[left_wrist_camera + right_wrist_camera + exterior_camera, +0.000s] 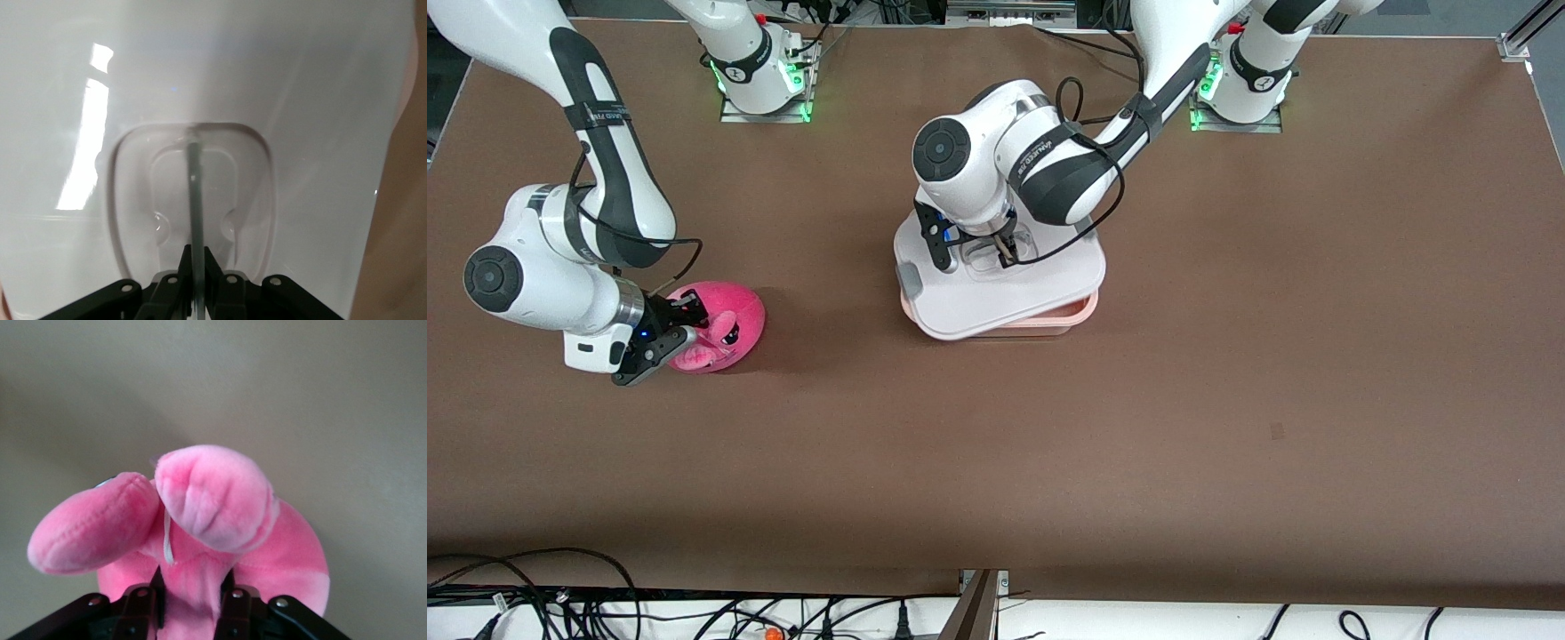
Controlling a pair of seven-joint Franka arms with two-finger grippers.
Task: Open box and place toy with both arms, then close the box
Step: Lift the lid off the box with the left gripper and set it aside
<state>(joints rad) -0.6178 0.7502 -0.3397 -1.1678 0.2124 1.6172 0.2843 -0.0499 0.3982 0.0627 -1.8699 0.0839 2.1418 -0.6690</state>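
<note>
Front view, near to far: the toy (725, 324), a pink plush blob, sits on the brown table (1227, 400) toward the right arm's end, w/ the right gripper (678, 331) down at it, fingers pinching the plush. Right wrist view confirms: black fingers (148, 603) squeezed into pink fabric of the toy (213, 513), two rounded lobes bulging just above them. Slightly farther from the front camera, abt mid-table, is the box (1005, 298): translucent pink base showing under the white lid (1049, 276), lid lifted off and held a bit skewed over the base, grey clip (910, 280) on the end toward the right arm. Left gripper (996, 247) is on the lid's recessed centre handle (1009, 258). Left wrist view: fingers (180, 280) pressed together on a thin upright rib (194, 193) in the handle recess, white lid (267, 67) filling the pic.
</note>
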